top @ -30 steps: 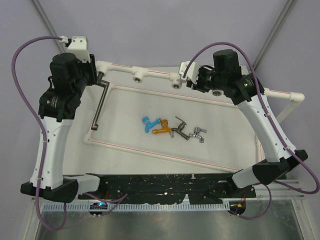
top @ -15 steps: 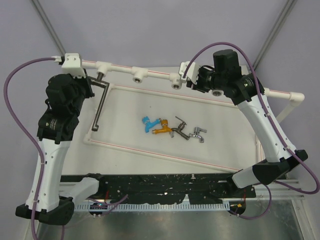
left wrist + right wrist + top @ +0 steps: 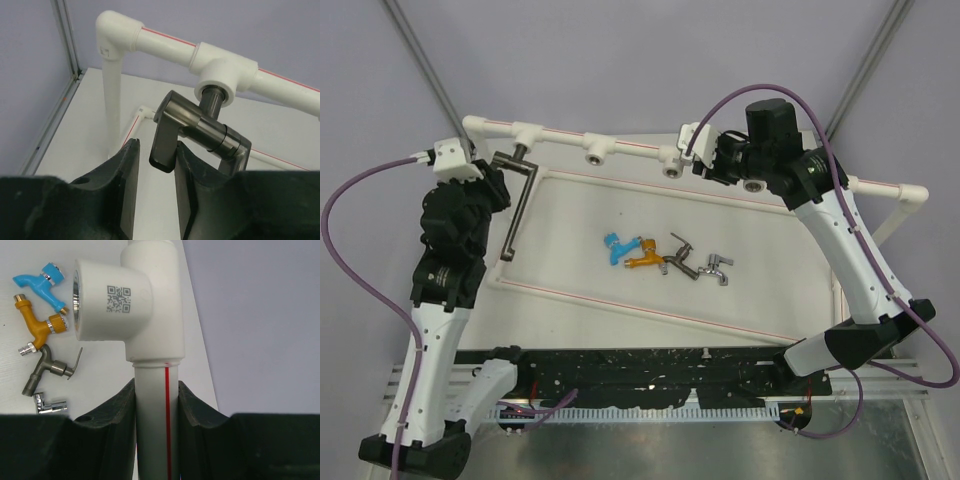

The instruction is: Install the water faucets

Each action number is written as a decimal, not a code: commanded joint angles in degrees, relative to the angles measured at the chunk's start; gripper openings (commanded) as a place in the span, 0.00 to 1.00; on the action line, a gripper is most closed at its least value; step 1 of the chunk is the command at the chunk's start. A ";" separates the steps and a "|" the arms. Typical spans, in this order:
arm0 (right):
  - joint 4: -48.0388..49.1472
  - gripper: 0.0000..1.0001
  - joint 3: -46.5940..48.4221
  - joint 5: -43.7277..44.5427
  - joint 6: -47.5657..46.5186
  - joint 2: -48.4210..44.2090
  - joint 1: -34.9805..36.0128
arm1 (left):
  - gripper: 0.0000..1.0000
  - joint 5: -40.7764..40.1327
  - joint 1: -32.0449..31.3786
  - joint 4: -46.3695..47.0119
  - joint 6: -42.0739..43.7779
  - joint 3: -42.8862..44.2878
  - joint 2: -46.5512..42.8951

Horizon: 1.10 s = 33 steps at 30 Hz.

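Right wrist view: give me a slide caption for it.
Right gripper clamps white pipe frame; blue faucet, orange faucet, dark metal faucet and chrome faucet lie loose beside it.

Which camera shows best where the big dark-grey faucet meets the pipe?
Left wrist: the dark-grey faucet fills the frame, its stem in the white socket. The top view shows it small but whole, long arm included. The right wrist misses it.

QR code, on tee of white pipe frame
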 commanded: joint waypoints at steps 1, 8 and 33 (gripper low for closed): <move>-0.33 0.05 -2.16 -7.32 2.89 3.70 1.25 | 0.38 2.64 3.60 1.46 -6.15 -4.17 -1.13; -0.33 0.05 -2.25 -7.32 2.89 3.53 1.25 | 0.56 9.14 8.35 2.60 -10.55 -6.11 -1.92; -0.15 0.05 -3.22 -6.61 2.45 2.39 1.25 | 0.78 20.06 17.23 1.02 -22.59 2.95 -0.87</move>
